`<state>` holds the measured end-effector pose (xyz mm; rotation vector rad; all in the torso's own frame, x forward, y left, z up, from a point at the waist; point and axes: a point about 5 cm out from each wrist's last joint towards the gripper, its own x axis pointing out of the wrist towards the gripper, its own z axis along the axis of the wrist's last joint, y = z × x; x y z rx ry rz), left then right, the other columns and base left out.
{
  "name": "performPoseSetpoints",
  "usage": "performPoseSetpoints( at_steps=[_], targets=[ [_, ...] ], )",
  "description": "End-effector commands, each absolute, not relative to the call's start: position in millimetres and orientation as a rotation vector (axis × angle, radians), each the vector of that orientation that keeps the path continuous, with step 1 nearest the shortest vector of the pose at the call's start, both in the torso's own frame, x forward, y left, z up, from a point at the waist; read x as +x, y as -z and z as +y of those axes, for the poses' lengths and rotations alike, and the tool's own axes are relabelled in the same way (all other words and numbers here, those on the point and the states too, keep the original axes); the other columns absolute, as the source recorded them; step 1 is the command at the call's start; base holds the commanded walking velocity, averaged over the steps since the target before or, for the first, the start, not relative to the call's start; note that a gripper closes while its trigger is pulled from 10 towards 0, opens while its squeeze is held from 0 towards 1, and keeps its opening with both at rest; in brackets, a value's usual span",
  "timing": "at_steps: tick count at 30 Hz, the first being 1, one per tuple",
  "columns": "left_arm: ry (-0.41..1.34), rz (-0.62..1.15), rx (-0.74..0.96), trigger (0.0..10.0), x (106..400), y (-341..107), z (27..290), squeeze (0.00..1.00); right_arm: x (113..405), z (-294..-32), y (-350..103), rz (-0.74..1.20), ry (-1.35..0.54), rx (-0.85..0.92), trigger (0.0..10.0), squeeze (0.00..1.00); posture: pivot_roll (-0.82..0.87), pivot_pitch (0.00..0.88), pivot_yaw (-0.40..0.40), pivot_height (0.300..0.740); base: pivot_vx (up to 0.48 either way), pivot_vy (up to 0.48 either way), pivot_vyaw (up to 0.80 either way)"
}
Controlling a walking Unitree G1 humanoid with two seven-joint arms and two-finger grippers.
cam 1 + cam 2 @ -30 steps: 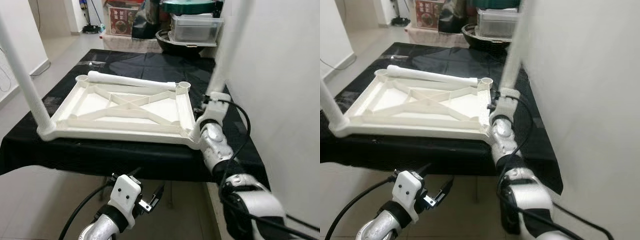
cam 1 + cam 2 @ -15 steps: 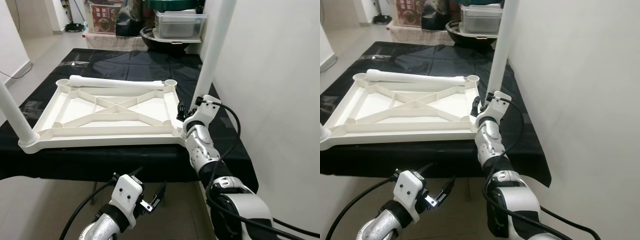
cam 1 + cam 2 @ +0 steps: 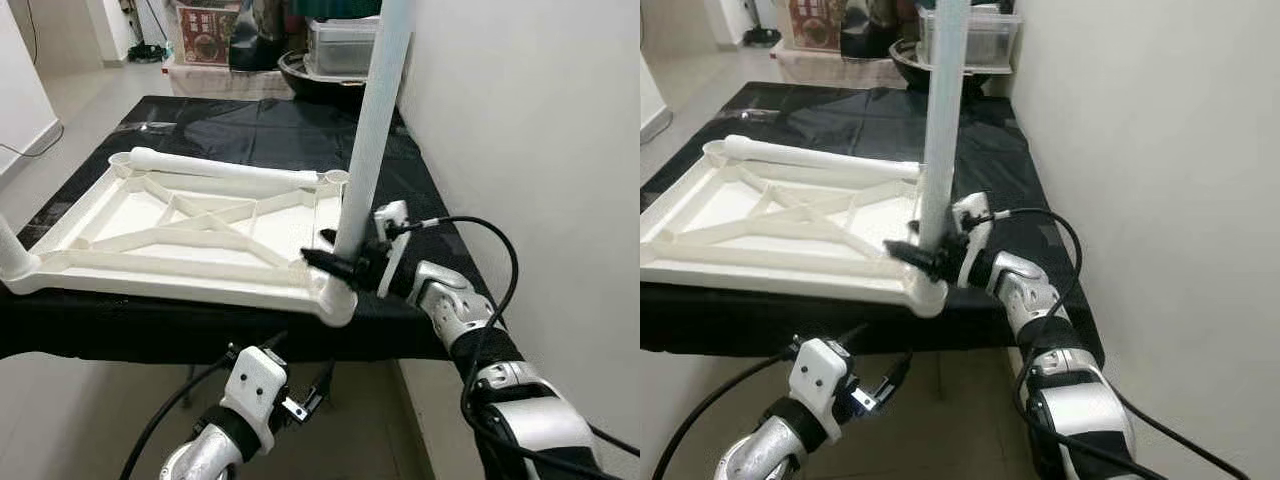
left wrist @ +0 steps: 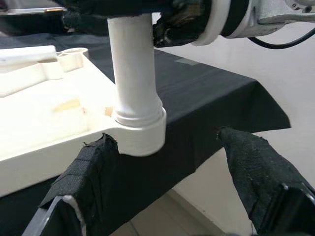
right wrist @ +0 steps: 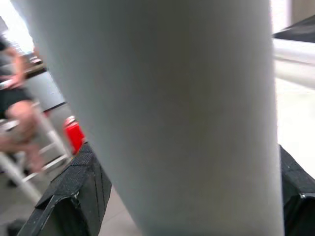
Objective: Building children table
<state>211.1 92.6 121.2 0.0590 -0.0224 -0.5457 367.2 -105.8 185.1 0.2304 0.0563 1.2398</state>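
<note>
Leg [image 3: 372,130] stands upright in tabletop [image 3: 200,235] corner socket, right gripper [image 3: 340,262] fingers pinching its base; left gripper [image 4: 162,162], fingers spread, waits below the worktop [image 3: 250,125].

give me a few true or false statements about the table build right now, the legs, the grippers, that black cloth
1. The right gripper is closed around an upright leg. True.
2. That leg stands in a far corner of the tabletop. False: it stands in the near right corner socket.
3. A loose leg lies across the tabletop's far edge. True.
4. The left gripper holds the loose leg. False: it is open and empty, below the cloth's near edge.
5. The tabletop lies with its ribbed underside up. True.
</note>
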Motion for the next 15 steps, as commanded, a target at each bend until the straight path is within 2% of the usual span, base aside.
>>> performPoseSetpoints(
  at_steps=[1, 3, 5, 6, 8, 9, 13, 15],
  targets=[
    [0.548, -0.006, 0.061, 10.0, 210, -119, 92, 0.0, 366, -101, -195, 0.032, -1.322, 0.235, 10.0, 0.0, 0.14, 0.073, -0.067, 0.74, 0.0, 0.0, 0.0],
    [0.547, -0.006, 0.062, 10.0, 210, -119, 92, 0.0, 362, -93, -202, 0.02, -1.449, 0.221, 10.0, 0.0, 0.14, 0.074, -0.067, 0.74, 0.0, 0.0, 0.0],
    [0.547, -0.005, 0.063, 10.0, 210, -119, 92, 0.0, 360, -91, -203, 0.022, -1.493, 0.214, 10.0, 0.0, 0.14, 0.074, -0.067, 0.74, 0.0, 0.0, 0.0],
    [0.546, -0.005, 0.063, 10.0, 210, -119, 92, 0.0, 357, -86, -202, 0.033, -1.535, 0.204, 4.2, 0.0, 0.15, 0.077, -0.069, 0.74, 0.0, 0.0, 0.0],
    [0.546, -0.005, 0.063, 10.0, 210, -119, 92, 0.0, 357, -86, -202, 0.033, -1.535, 0.204, 4.2, 0.0, 0.15, 0.077, -0.069, 0.74, 0.0, 0.0, 0.0],
    [0.545, -0.005, 0.064, 10.0, 210, -119, 93, 0.0, 356, -82, -198, 0.044, -1.551, 0.188, 0.0, 0.0, 0.15, 0.078, -0.068, 0.74, 0.0, 0.0, 0.0],
    [0.546, -0.004, 0.065, 10.0, 210, -119, 93, 0.0, 360, -76, -190, 0.057, -1.452, 0.145, 0.0, 0.0, 0.15, 0.079, -0.068, 0.74, 0.0, 0.0, 0.0],
    [0.547, -0.004, 0.065, 10.0, 209, -118, 93, 0.0, 366, -77, -186, 0.05, -1.333, 0.12, 0.0, 0.0, 0.15, 0.08, -0.069, 0.74, 0.0, 0.0, 0.0]
  ],
)
